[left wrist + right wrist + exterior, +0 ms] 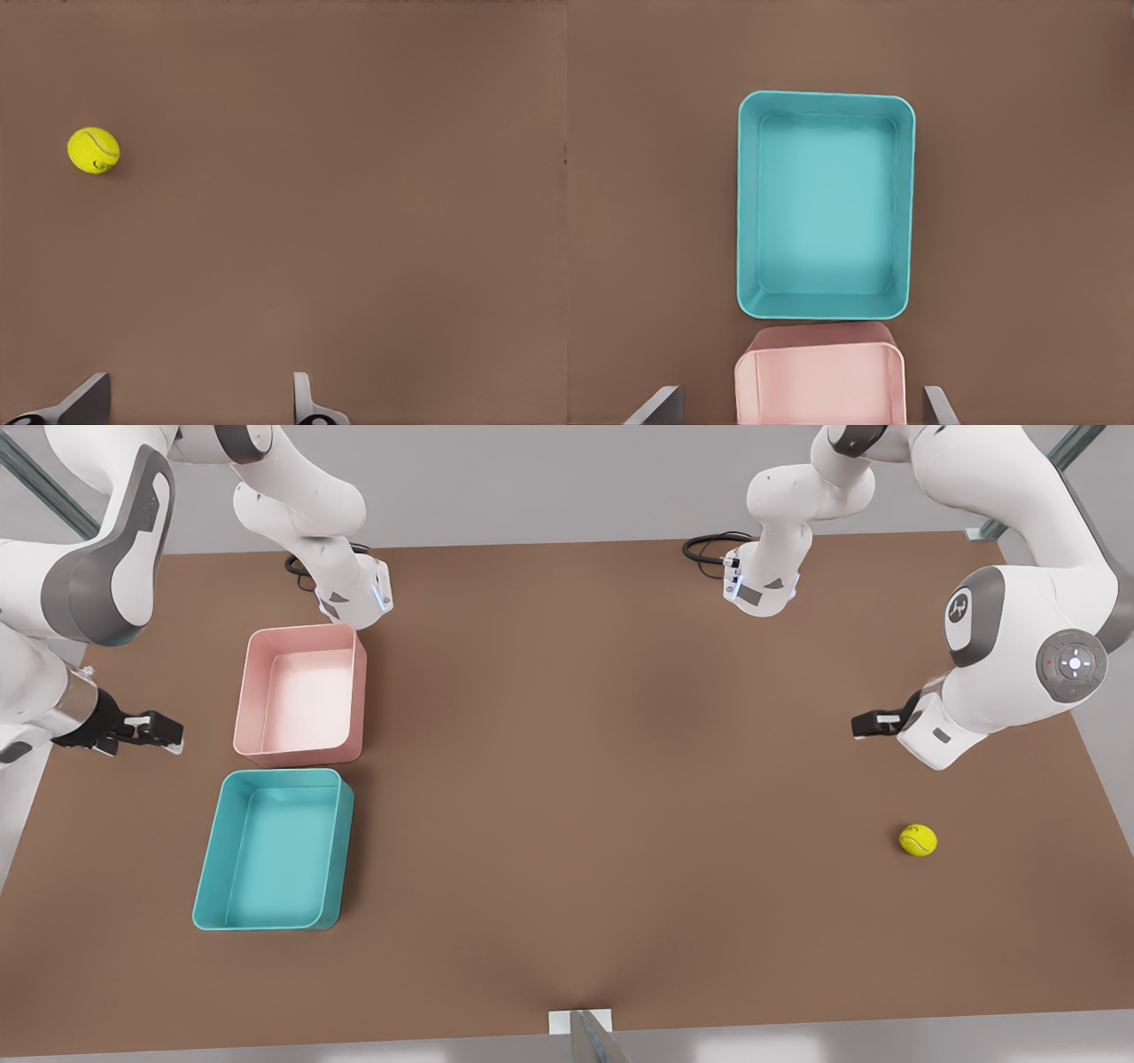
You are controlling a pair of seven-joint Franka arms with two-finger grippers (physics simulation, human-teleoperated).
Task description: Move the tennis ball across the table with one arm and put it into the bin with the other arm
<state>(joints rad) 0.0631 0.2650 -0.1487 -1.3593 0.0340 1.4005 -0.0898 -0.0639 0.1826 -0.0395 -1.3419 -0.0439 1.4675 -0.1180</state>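
Table surface, brown and flat, carries everything, and clock directions below are read on the front view with twelve at the far edge. Nearest the camera at about four o'clock lies the tennis ball, yellow-green with a curved seam, resting on bare wood and touching nothing. At about eight o'clock sits the bin, teal, low-walled and empty, with the pink tray just beyond it toward ten o'clock, the two end to end with almost no gap. Farther back at three o'clock the left gripper hangs above the table, up and back from the ball and well clear of it; in the left wrist view its fingers stand wide apart with nothing between them, the ball off to one side. At nine o'clock the right gripper hovers just outside both trays, its fingertips likewise spread in the right wrist view and holding nothing.
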